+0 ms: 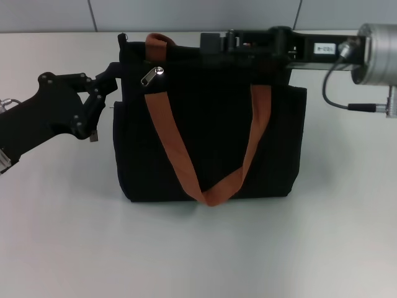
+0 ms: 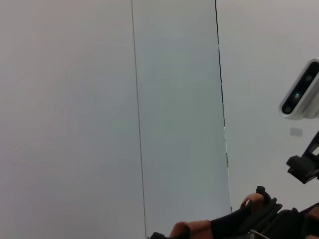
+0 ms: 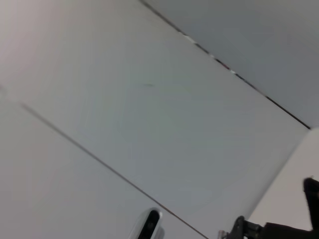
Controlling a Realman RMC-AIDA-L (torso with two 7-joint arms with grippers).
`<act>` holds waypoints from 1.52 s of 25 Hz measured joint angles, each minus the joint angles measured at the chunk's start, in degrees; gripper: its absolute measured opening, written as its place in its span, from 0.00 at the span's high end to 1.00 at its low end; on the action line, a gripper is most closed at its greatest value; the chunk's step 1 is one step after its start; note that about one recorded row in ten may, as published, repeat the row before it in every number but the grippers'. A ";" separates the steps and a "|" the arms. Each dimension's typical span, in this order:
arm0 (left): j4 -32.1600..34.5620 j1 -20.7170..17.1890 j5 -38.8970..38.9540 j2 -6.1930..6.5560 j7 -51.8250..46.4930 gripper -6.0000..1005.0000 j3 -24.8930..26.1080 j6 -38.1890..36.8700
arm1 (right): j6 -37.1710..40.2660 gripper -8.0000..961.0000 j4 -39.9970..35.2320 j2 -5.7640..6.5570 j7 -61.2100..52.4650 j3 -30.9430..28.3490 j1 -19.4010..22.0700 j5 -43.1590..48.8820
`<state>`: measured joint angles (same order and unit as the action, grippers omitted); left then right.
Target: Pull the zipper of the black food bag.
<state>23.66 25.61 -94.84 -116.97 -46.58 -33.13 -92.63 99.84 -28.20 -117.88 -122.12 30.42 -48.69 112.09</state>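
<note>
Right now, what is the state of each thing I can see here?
black food bag: upright on the table, strap hanging down its front.
zipper: pull tab near the bag's top left corner.
left pincer: at the bag's top left corner.
right pincer: along the bag's top edge.

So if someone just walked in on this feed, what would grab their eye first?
The big black food bag standing mid-table, its orange strap looping down the front. Then the silver zipper near its top left corner, with the left gripper at the bag's left edge and the right gripper reaching in along the top.
</note>
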 joint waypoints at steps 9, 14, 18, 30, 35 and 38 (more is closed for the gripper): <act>-0.02 -0.46 0.05 -0.53 0.43 0.97 -0.01 -0.24 | -8.23 0.52 0.06 -0.21 -17.79 9.52 -3.12 -0.20; -0.02 -0.48 0.10 -0.94 0.48 0.97 0.00 -0.26 | -10.63 0.61 0.49 -0.86 -19.59 10.66 -4.26 -0.24; -0.02 -0.54 0.10 -1.05 0.51 0.97 0.00 -0.27 | -13.46 0.62 1.28 -1.20 -20.54 12.86 -5.30 -0.37; -0.03 -0.44 0.10 -1.06 0.53 0.97 -0.26 -0.41 | -17.28 0.63 5.32 -1.71 -21.44 13.62 -7.32 -1.41; -0.02 -0.40 0.10 -1.06 0.62 0.97 -0.44 -0.79 | -17.81 0.63 6.04 -1.74 -21.26 13.96 -7.33 -3.30; -0.02 -0.34 0.10 -1.06 0.67 0.97 -0.47 -0.90 | -18.30 0.63 6.11 -1.81 -21.17 15.44 -7.24 -4.53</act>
<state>23.64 25.27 -94.74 -118.04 -45.91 -33.59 -93.53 81.54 -22.09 -119.69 -143.29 45.87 -55.93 107.57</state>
